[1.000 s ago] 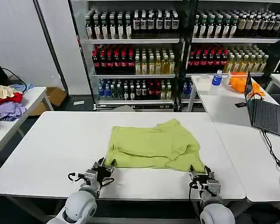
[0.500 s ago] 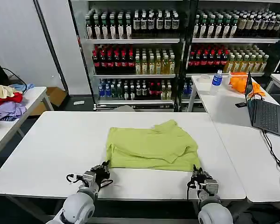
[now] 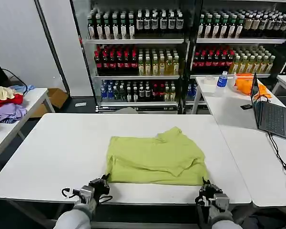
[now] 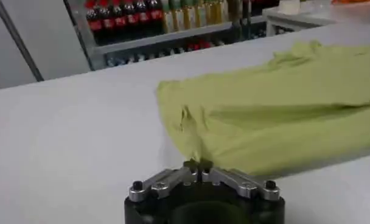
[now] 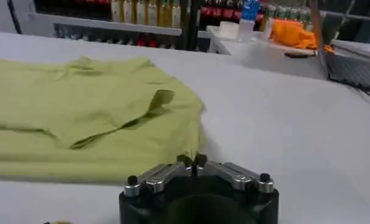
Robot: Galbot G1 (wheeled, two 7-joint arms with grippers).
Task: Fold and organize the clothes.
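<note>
While the lime T-shirt lies partly folded in the middle of the white table, both arms sit at the table's near edge, each holding a corner of the shirt's front hem. The left gripper has its fingers pressed together on the near left corner, the cloth pinched between the tips in the left wrist view. The right gripper is likewise closed on the near right corner, a thin edge of fabric caught between its tips. The shirt is doubled over, with a loose flap across its far side and a sleeve bunched at the right. The step in hand looks like drawing the near hem taut toward the robot to square the fold. The next move probably calls for letting go of both corners together and raising the open grippers above the shirt, leaving the hem at the near edge.
</note>
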